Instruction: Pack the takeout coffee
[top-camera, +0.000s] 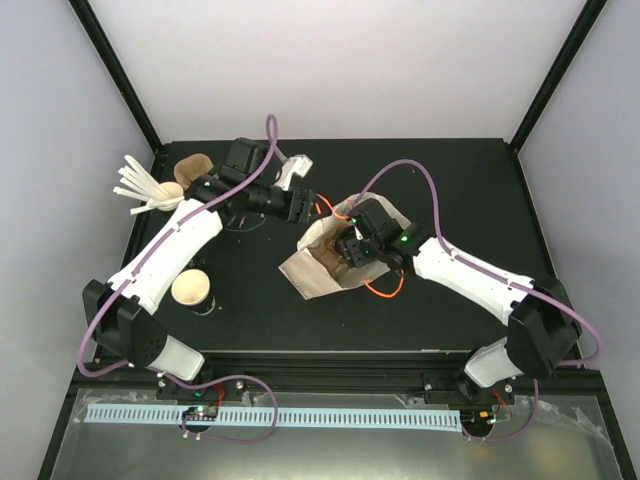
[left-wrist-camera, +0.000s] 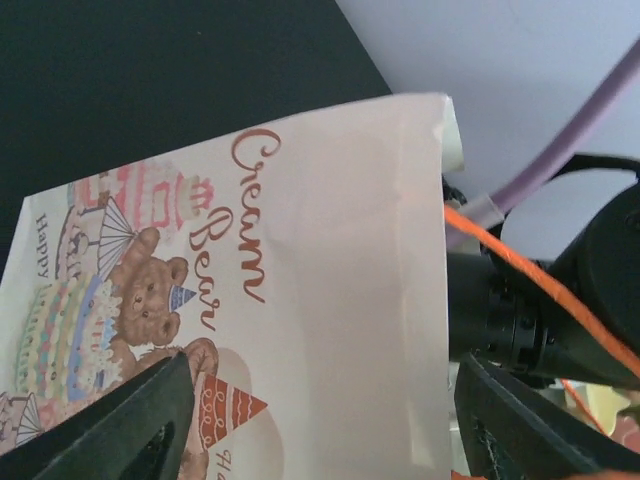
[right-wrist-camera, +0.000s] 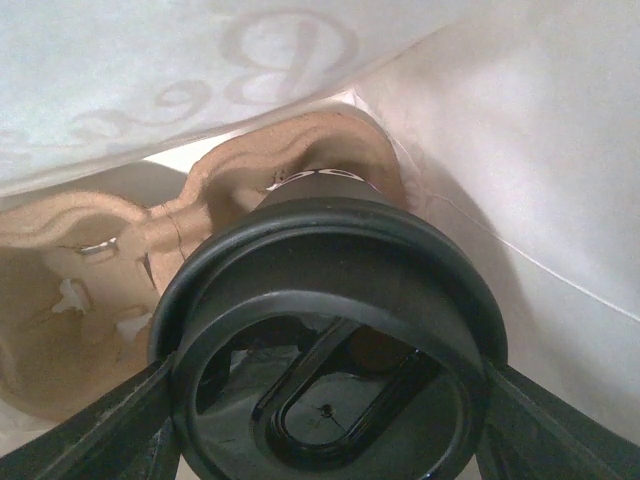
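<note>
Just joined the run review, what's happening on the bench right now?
The right tool is inside the white Cream Bear paper bag, closed around a lidded black coffee cup seated in a brown pulp carrier. The left tool is at the bag's mouth with fingers spread; whether it holds the paper isn't clear. A lidless cup stands outside the bag, on the left.

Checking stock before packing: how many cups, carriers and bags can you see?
Cups: 3 (lidded cup, open cup, stirrer cup)
Carriers: 2 (bagged carrier, loose carrier)
Bag: 1
Total: 6
</note>
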